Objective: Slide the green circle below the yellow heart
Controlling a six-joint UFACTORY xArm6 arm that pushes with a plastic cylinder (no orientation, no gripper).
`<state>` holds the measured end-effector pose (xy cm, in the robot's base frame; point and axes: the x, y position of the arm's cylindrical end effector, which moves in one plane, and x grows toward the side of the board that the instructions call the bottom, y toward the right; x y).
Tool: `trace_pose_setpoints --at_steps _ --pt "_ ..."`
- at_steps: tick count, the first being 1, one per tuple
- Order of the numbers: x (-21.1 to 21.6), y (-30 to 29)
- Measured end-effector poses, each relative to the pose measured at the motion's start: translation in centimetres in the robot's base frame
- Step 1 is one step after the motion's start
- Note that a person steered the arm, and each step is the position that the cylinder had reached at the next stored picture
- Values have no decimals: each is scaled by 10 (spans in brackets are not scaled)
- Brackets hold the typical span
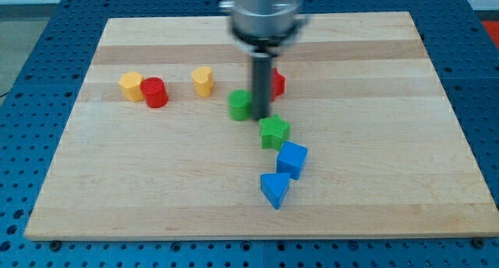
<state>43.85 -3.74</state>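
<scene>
Wooden board (156,182), upright tool tip (260,117) beside green circle (239,105)

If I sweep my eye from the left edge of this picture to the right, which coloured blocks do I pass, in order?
Yellow block → red cylinder → yellow heart → green circle, with my tip just to its right → blue cube. The green star, blue triangle and the red block behind the rod overlap in left-right position, so I leave them out.
</scene>
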Motion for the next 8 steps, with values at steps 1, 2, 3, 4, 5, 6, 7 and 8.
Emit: trace_pose_setpoints --at_steps 1,2,3,4,5,6,7,8 --pt "-3 -20" --pt "-3 -20" --pt "-3 -19" --pt "-2 -19" --pt "22 -56" --pt "23 -73" --pt "23 -75" --pt "24 -75"
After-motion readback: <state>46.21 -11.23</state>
